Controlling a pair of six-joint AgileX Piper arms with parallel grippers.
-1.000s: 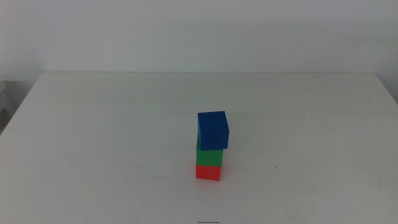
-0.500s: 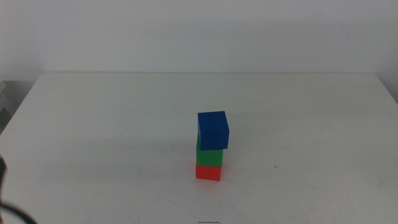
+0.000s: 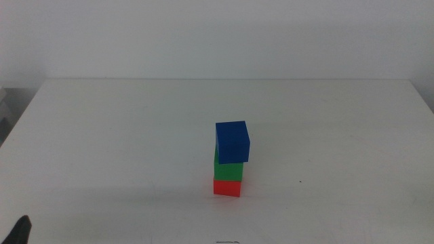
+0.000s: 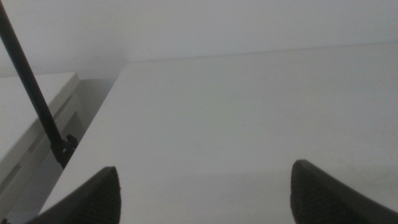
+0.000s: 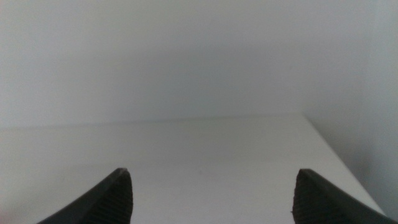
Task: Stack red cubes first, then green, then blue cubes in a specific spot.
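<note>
Red cube (image 3: 227, 187) sits at the bottom of a three-high stack on the white table (image 3: 122, 135), a little right of centre and toward the near edge in the middle view. Green cube (image 3: 228, 169) rests directly on it, roughly aligned with it. Blue cube (image 3: 232, 141) is on top, touching green, but twisted a bit and offset so that it overhangs green toward the right side. The stack is upright and nothing is touching it.

Left gripper (image 4: 202, 193): jaws wide apart and holding nothing, with only bare table between them in the left wrist view. It sits over the table's left side, near the edge, where a thin dark rod (image 4: 31, 93) stands beside the table. In the middle view only a dark tip (image 3: 20, 229) shows at the bottom left corner, well apart from the stack.

Right gripper (image 5: 211, 196): jaws also spread wide and holding nothing, over bare tabletop near the table's right edge. It does not show in the middle view.
</note>
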